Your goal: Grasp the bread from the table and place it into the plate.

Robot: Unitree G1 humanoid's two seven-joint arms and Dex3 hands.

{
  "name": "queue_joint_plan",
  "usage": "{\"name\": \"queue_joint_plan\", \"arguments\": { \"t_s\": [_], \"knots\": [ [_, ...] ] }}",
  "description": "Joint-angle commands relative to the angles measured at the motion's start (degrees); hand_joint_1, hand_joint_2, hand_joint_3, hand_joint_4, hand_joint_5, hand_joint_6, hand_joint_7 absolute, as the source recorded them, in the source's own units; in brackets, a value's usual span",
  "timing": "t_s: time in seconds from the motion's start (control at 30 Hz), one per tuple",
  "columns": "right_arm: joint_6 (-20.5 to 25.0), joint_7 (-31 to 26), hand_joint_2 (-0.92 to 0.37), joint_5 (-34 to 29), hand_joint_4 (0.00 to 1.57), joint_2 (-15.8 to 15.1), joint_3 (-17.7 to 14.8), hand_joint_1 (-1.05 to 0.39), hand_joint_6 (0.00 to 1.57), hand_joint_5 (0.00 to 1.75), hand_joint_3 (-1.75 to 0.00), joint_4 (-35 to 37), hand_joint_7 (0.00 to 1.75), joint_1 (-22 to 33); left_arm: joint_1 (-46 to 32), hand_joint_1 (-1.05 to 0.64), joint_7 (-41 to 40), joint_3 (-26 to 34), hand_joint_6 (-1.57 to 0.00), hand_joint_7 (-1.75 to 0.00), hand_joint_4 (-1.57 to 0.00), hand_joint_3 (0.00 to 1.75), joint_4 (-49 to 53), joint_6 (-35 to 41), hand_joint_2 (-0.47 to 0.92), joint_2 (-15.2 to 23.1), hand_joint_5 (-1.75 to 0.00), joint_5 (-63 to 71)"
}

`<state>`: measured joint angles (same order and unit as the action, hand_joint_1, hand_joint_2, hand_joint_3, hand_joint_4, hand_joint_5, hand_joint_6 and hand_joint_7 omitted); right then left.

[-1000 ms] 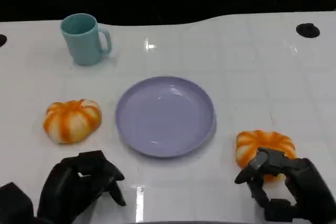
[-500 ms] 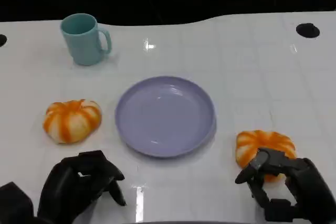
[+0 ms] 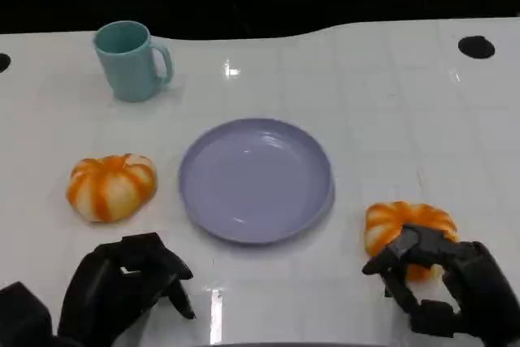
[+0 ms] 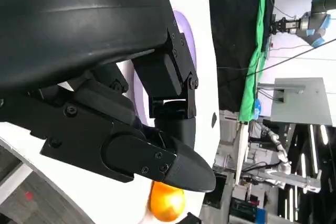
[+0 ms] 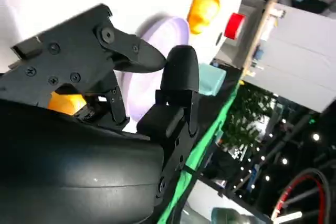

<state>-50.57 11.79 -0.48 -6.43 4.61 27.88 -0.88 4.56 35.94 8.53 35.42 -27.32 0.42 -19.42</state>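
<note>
Bread, orange-and-white pumpkin-shaped bun [image 3: 400, 223] at 4 o'clock of lavender round plate [image 3: 255, 179]; right hand [image 3: 443, 288] mostly closed at its near side (contact unclear); left hand [image 3: 122, 288] curled, holding nothing.

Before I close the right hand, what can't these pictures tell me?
- Head view: the right hand covers the near side of the right bread, so finger contact is unclear.
- Right wrist view: that bread is mostly behind the black fingers.
- Head view: the left hand is cut by the bottom edge.
- Left wrist view: the plate is mostly behind the hand.
</note>
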Motion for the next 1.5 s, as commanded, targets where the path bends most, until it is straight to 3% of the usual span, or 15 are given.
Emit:
{"name": "queue_joint_plan", "arguments": {
  "t_s": [0.03, 0.17, 0.47, 0.7, 0.9, 1.13, 1.5],
  "knots": [
    [2.5, 0.4, -0.85, 0.1, 0.52, -1.5, -0.9, -0.37, 0.54, 1.03, -0.32, -4.8, 0.56, 1.0, 0.4, -0.94, 0.0, 0.4, -1.18, -0.80, -1.15, 0.04, 0.1, -0.2, 0.92, 0.7, -1.23, -0.1],
    [4.0, -2.5, -0.91, -6.7, 0.31, -3.5, -2.3, -0.43, 0.43, 0.82, -0.12, -9.3, 0.36, 1.4, 0.4, -0.95, 0.0, 0.4, -1.19, -0.81, -1.15, 0.04, 0.0, -0.4, 0.92, 0.7, -1.23, 0.0],
    [7.9, -10.3, -0.90, -25.0, 0.07, -9.0, -4.1, -0.48, 0.30, 0.60, -0.02, -17.6, 0.15, 2.4, 0.2, -0.94, 0.3, 0.4, -1.18, -0.82, -1.14, 0.03, -0.2, -0.1, 0.92, 0.8, -1.24, -0.1],
    [18.0, -10.0, -0.87, -35.7, 0.00, -12.9, -3.3, -0.50, 0.23, 0.39, 0.00, -28.6, 0.06, 4.7, 0.2, -0.94, -0.3, 0.4, -1.19, -0.82, -1.15, 0.03, -0.5, 0.1, 0.92, 0.7, -1.23, 0.0],
    [24.9, -8.4, -0.81, -40.1, 0.00, -14.9, -1.4, -0.46, 0.23, 0.25, 0.00, -34.3, 0.03, 5.6, 0.2, -0.94, -0.4, 0.3, -1.19, -0.81, -1.16, 0.03, -0.6, 0.1, 0.92, 0.6, -1.23, 0.1],
    [30.7, -7.8, -0.80, -45.6, 0.00, -16.8, 1.2, -0.46, 0.23, 0.26, 0.00, -35.7, 0.02, 4.6, 0.3, -0.94, -0.4, 0.2, -1.20, -0.81, -1.16, 0.04, -0.6, 0.0, 0.92, 0.5, -1.22, 0.2],
    [34.2, -12.6, -0.81, -51.8, 0.04, -18.4, 6.9, -0.50, 0.26, 0.31, 0.00, -25.6, 0.01, -1.5, 0.0, -0.94, -0.2, 0.2, -1.21, -0.78, -1.17, 0.03, -1.0, 0.2, 0.92, 0.4, -1.20, -0.1]
  ]
}}
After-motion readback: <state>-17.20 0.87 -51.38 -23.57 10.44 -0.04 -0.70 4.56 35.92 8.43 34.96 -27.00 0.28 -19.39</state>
